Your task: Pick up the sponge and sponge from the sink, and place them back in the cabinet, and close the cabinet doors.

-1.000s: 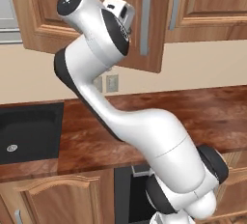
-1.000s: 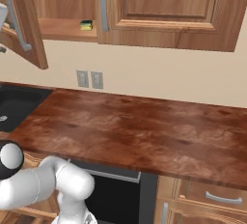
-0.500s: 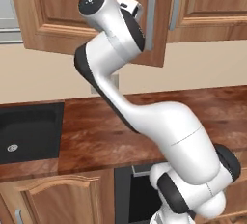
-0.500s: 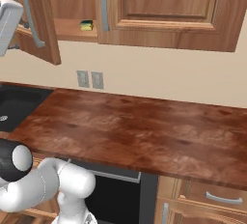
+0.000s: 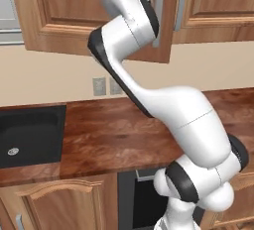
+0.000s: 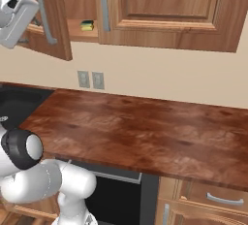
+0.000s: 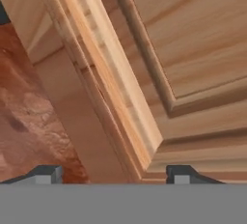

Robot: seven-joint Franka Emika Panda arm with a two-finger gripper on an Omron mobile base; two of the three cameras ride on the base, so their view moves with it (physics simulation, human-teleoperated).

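While a sponge (image 6: 87, 25) lies on the cabinet (image 6: 169, 10) shelf, jaws apart astride the half-open door's (image 7: 103, 73) edge.

ctr top (image 6: 145, 132) wood, bare | 2 wall outlets (image 6: 90, 79) | lower cab (image 5: 59, 204)

Upper left of the frame: the white robot hand (image 6: 17, 18) sits against the outer face of a partly open cabinet door (image 6: 52, 20). Just right of that door, a sponge (image 6: 87, 25) lies on the shelf inside the cabinet (image 6: 169, 10). A double wall outlet (image 6: 90, 79) is below. The wooden countertop (image 6: 145, 132) spans the centre; the sink (image 6: 19, 104) is at the left edge.
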